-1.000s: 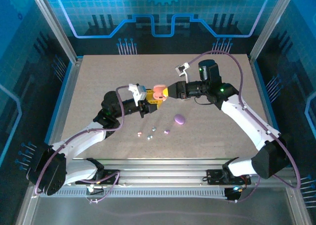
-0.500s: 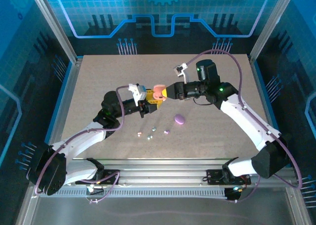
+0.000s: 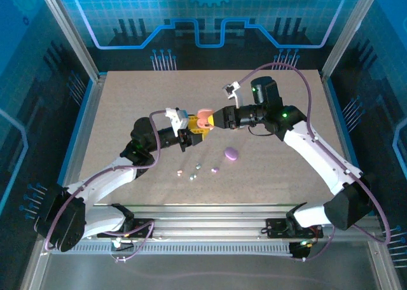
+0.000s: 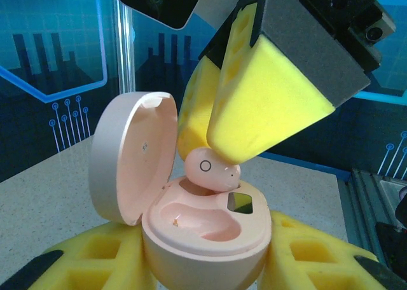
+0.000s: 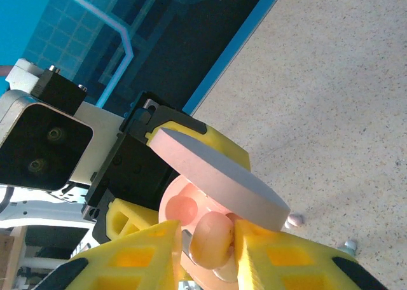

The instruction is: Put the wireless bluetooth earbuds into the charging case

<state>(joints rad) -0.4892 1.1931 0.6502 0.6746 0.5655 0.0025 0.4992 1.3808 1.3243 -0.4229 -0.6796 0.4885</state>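
While just ajar, R tool (image 5: 206,236) loose round pink earbud (image 4: 210,168) at open case (image 4: 191,223), L tool (image 4: 203,268) tight round it

The far and left parts of the table (image 3: 121,105) lie bare, open to either arm; toward the front a few loose earbuds (image 3: 191,175) and a purple case (image 3: 231,153) sit apart, with bare gaps between; the left tool (image 3: 193,128) and right tool (image 3: 213,119) meet above the centre, barring the way across; on the pink case (image 4: 203,239) the lid (image 4: 130,156) stands up at one side; the right tool's earbud (image 4: 210,169) crowds the rear well; the front well (image 4: 200,223) is uncovered.
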